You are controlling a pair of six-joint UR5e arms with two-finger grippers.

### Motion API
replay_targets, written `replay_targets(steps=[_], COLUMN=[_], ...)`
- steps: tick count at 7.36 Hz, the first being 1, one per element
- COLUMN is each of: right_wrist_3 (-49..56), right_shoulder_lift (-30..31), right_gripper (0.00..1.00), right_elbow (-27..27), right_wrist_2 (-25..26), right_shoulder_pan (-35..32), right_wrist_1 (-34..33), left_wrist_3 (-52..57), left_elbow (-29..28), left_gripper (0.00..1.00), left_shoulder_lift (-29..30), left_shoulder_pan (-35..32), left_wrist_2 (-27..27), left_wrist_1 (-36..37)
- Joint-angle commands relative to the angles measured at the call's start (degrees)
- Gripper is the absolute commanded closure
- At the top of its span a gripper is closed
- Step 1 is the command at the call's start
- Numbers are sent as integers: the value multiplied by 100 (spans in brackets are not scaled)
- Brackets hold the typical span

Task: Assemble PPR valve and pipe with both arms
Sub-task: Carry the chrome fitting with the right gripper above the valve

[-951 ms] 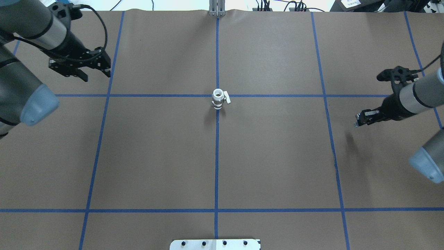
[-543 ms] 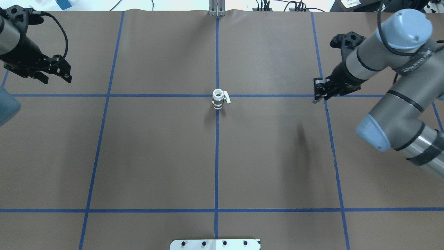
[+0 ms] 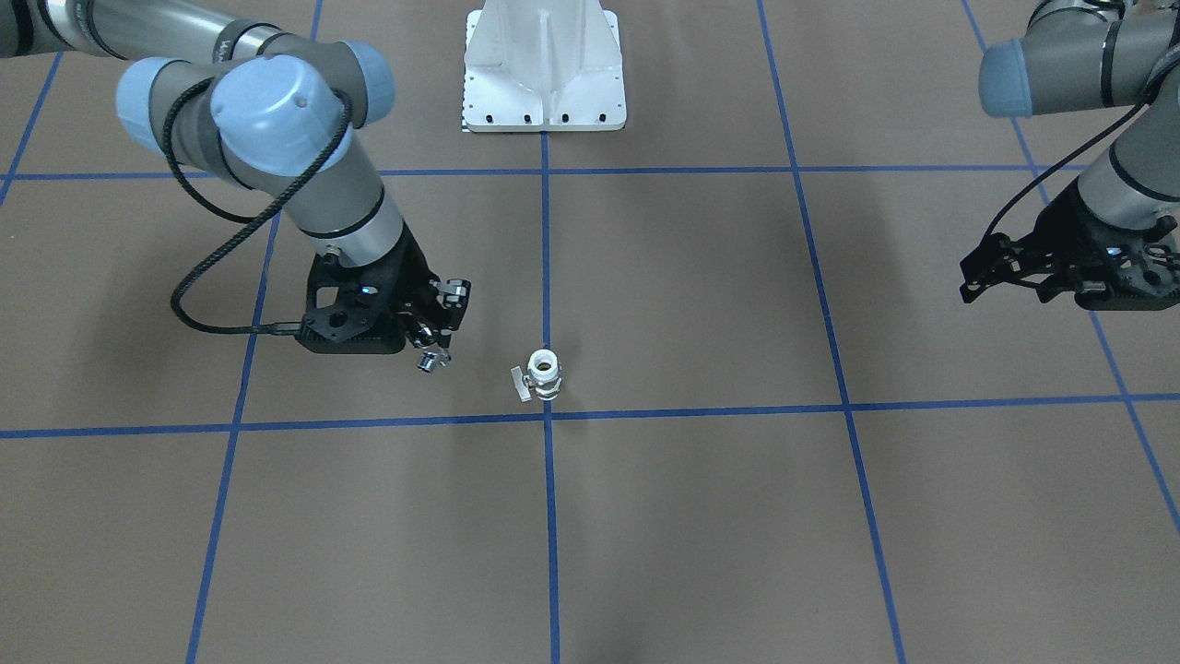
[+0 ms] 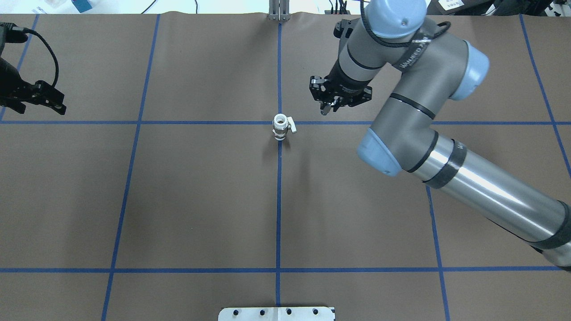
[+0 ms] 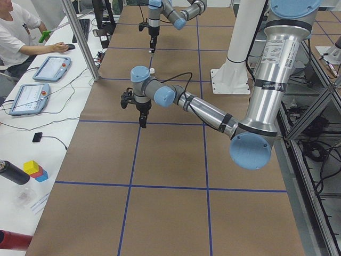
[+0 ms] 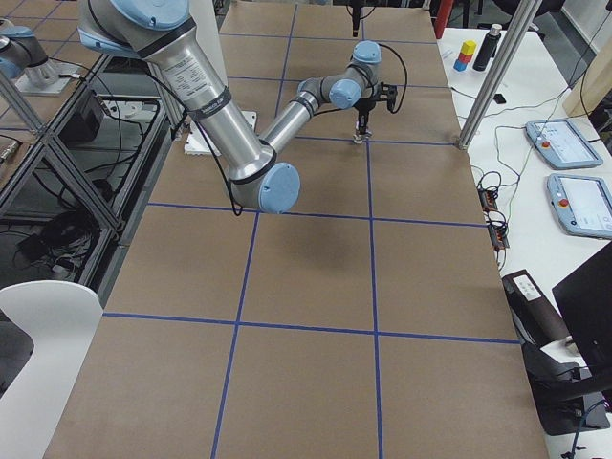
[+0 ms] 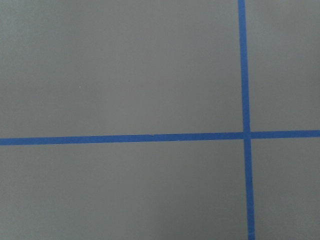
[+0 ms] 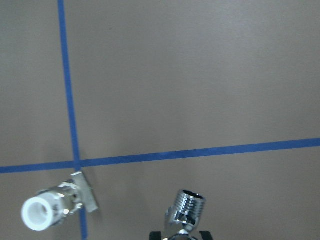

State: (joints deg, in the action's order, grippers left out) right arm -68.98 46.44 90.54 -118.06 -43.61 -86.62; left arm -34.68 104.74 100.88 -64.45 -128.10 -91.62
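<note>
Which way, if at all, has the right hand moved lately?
Yes. The right hand swept leftward from the picture's right edge to beside the white valve.

Room lies all round the valve (image 4: 281, 127) on the surface (image 4: 200, 200). Only the right claw (image 4: 328, 109), gripping the pipe (image 8: 186, 210), hangs near.

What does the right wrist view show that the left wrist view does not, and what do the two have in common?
Only the right wrist view shows the valve, on the table by a tape crossing, and the threaded end of the pipe at the bottom edge, apart from the valve. The left wrist view shows nothing of its own, only bare surface. Both show the brown table and a crossing of blue tape lines.
</note>
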Motion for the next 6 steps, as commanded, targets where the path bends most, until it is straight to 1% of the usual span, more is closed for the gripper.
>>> replay_targets(steps=[1, 2, 3, 4, 6], right_wrist_3=[-291, -300, -300, -300, -300], right_shoulder_lift=[-766, -803, -1004, -1058, -1067], right_gripper=[89, 89, 89, 89, 89], right_elbow=[-719, -783, -1027, -1125, -1126], right_wrist_2=[194, 213, 213, 213, 300], right_shoulder_pan=[177, 229, 239, 308, 396], right_wrist_1=[-13, -13, -22, -22, -22], left_wrist_3=[14, 14, 14, 22, 415], left_elbow=[29, 29, 3, -6, 12], left_gripper=[0, 0, 0, 0, 0], left_shoulder_lift=[1, -16, -42, -42, -209], left_shoulder_pan=[3, 3, 11, 3, 3], left_wrist_2=[-5, -5, 13, 4, -14], left_wrist_1=[56, 74, 83, 75, 74])
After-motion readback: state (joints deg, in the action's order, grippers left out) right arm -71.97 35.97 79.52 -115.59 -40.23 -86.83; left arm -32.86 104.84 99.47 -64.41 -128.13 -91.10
